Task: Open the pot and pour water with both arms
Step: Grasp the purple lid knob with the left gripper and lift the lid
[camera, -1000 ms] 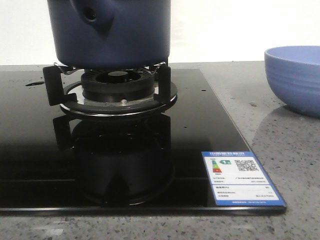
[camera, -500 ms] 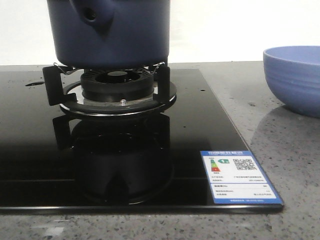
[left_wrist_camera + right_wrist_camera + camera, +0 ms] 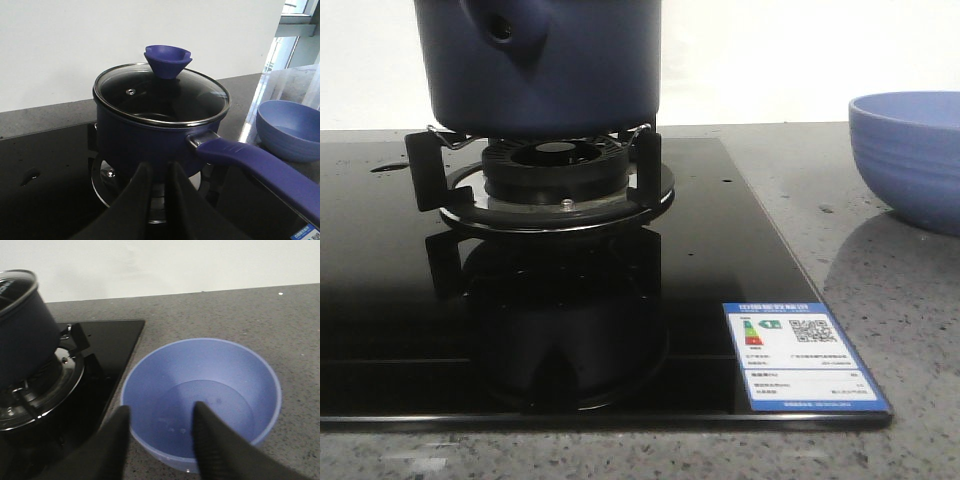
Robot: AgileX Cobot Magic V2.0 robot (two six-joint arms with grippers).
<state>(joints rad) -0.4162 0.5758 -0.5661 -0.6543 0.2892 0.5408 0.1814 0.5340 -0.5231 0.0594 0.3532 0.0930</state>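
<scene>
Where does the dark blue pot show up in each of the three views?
Front view: the pot fills the top left, sitting on the burner; its top is cut off.
Left wrist view: centre of the picture, glass lid still on, handle running to the lower right.
Right wrist view: only a slice at the left edge.
Shared landmark: the light blue bowl, to the pot's right on the counter.

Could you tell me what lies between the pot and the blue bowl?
Only the black glass cooktop edge and bare grey countertop separate the pot from the bowl, as the right wrist view shows.
</scene>
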